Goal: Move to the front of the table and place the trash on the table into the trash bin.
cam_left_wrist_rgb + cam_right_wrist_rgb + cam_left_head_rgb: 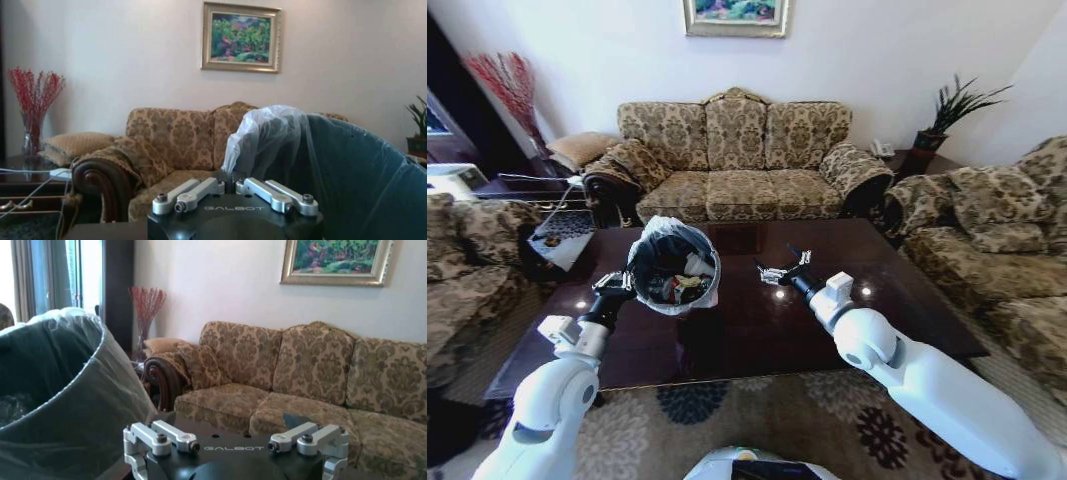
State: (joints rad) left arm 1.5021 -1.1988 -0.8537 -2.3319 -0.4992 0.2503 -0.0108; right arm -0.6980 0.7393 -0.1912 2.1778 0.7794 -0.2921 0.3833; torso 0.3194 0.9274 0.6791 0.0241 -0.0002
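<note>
A living room with 3 patterned beige sofas surrounds the large rectangular worktop [757,330] of dark glossy reddish-brown wood, whose polished top in the head view carries no loose litter that I can make out. The small round black trash bin [673,266], lined with a translucent white plastic bag folded over its rim, is tipped so its mouth faces the head camera, and inside it lie mixed scraps of trash [679,285]: white, red and yellowish bits, too jumbled to name singly. The left tool [613,284] sits against the bin's left side at the rim; in the left wrist view its 2 linkages are drawn close together at the bag's edge, so I judge it clenched on the bin, which seems to be held up by it, though whether the base touches the wood is hidden. The right tool [779,271] hovers above the worktop's middle, released and holding nothing, its fingers spread apart. The relation that matters: the bin lies to the left of the right tool, near but apart, its opening angled toward the robot, and the left arm alone is in contact with it. By this look the collecting seems largely done.
</note>
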